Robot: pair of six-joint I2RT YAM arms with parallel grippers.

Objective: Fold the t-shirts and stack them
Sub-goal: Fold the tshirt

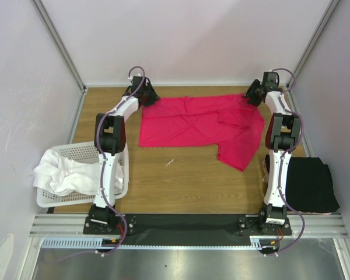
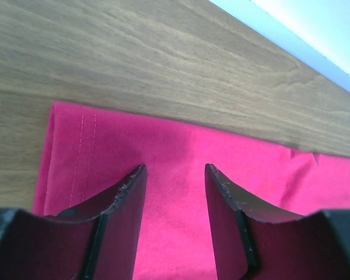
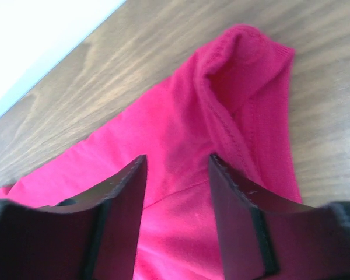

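A crimson-pink soft fabric t-shirt (image 1: pixel 192 122) lies spread along the wooden table's (image 1: pixel 181 181) far edge, long axis left to right. The left gripper (image 2: pixel 175 169) and right gripper (image 3: pixel 178 158), jaws apart and empty, are poised over its far corners, one each.

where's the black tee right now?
Top view, right side: the black t-shirt lies at the near right edge of the table, just outboard of the right arm, apart from the pink t-shirt.

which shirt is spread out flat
The crimson-pink t-shirt, spread across the far table; the black t-shirt lies compact at the right edge, the white ones heaped in the basket.
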